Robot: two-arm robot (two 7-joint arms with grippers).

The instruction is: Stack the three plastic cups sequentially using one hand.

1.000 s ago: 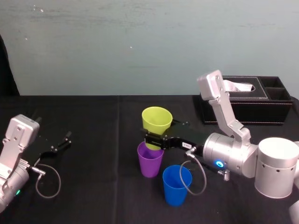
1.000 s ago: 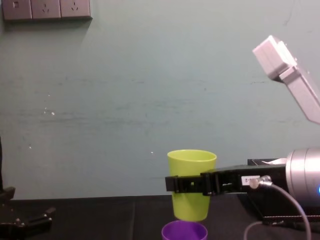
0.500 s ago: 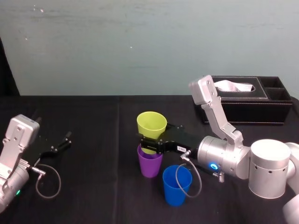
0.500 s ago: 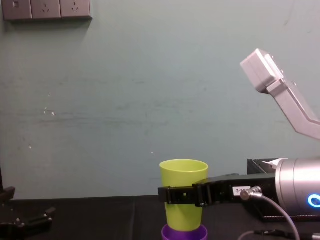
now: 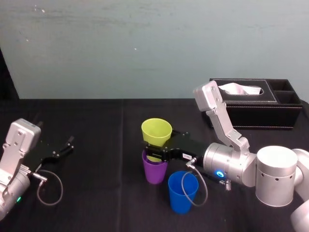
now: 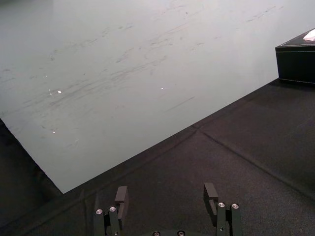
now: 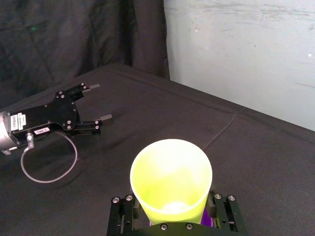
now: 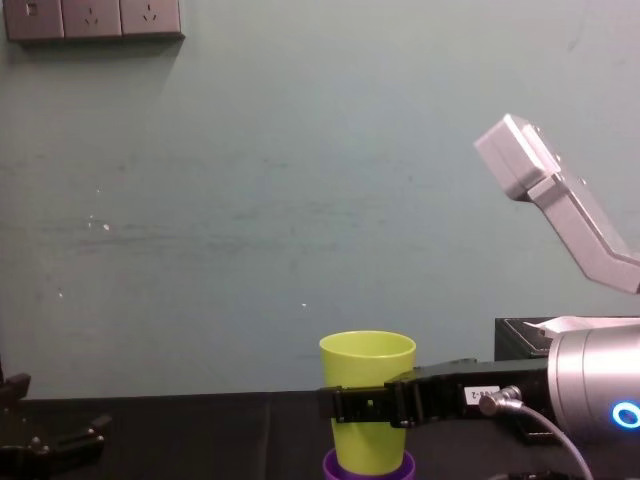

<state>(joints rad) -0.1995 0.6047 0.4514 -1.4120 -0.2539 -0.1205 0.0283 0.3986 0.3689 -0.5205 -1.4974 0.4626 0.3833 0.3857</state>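
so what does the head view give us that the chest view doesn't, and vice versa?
Head adds: the blue cup standing alone nearest the robot, and the purple cup's full body on the black tablecloth. Chest adds: the side profile, with the yellow-green cup's base dipped into the purple rim, plus the wall sockets. Both: the right gripper shut on the yellow-green cup over the purple one, and the left gripper parked open at the left.

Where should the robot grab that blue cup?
Probably the upper wall of the blue cup, just under its rim, coming in level from the robot's right. It stands upright and widens upward, so the wall would wedge between the fingers. The right hand holds the yellow-green cup likewise.
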